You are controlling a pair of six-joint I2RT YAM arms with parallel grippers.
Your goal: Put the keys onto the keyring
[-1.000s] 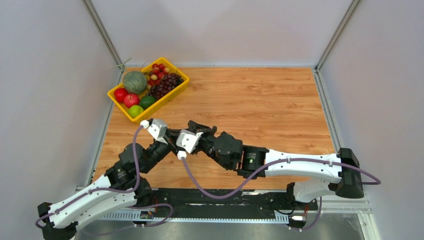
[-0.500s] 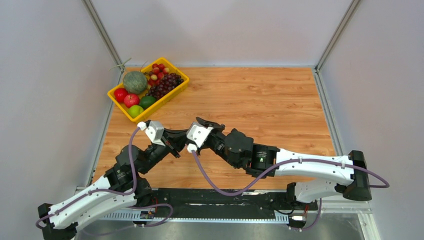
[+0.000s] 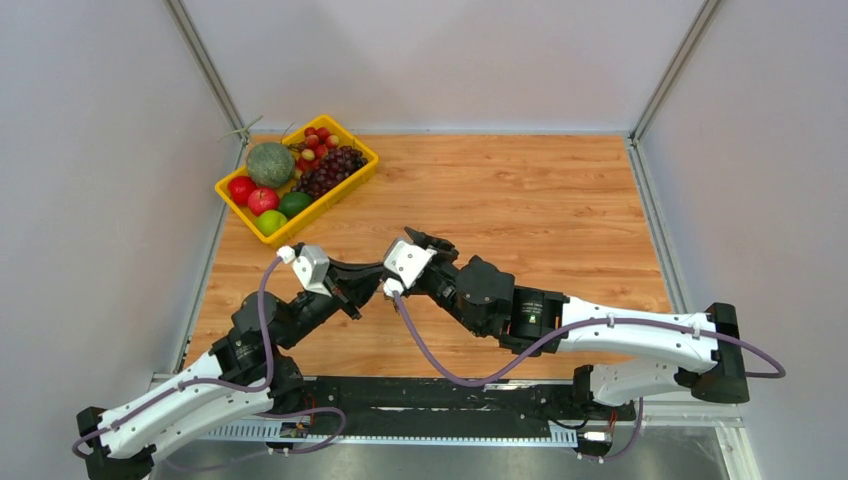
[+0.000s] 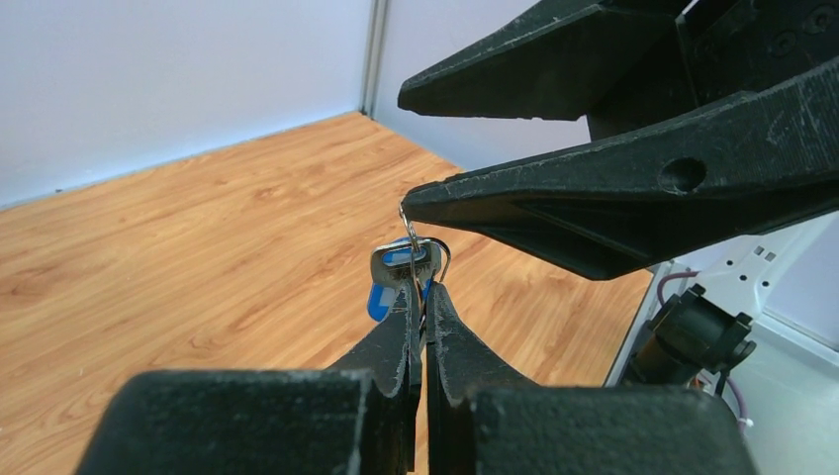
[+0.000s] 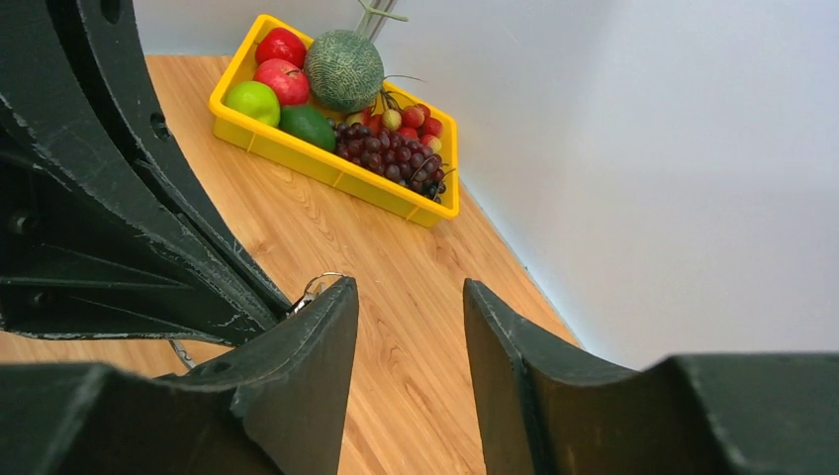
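My left gripper (image 4: pixel 420 297) is shut on the keyring (image 4: pixel 409 237), a thin silver wire ring that stands up from the jaws. A silver key (image 4: pixel 404 263) and a blue-headed key (image 4: pixel 379 300) hang at the ring, just beyond the fingertips. My right gripper (image 5: pixel 406 292) is open and holds nothing. The tip of one right finger (image 4: pixel 554 203) sits at the top of the ring. The ring also shows in the right wrist view (image 5: pixel 319 280), beside my right gripper's left finger. In the top view both grippers meet above the near-left part of the table (image 3: pixel 540 200).
A yellow basket (image 3: pixel 344 190) at the far left corner holds apples, a lime, a melon and grapes; it also shows in the right wrist view (image 5: pixel 326 170). Grey walls enclose the table on the left, the back and the right.
My right gripper has moved right and farther from the bases, and its elbow has moved out to the right. My left gripper has stayed shut and shifted slightly.
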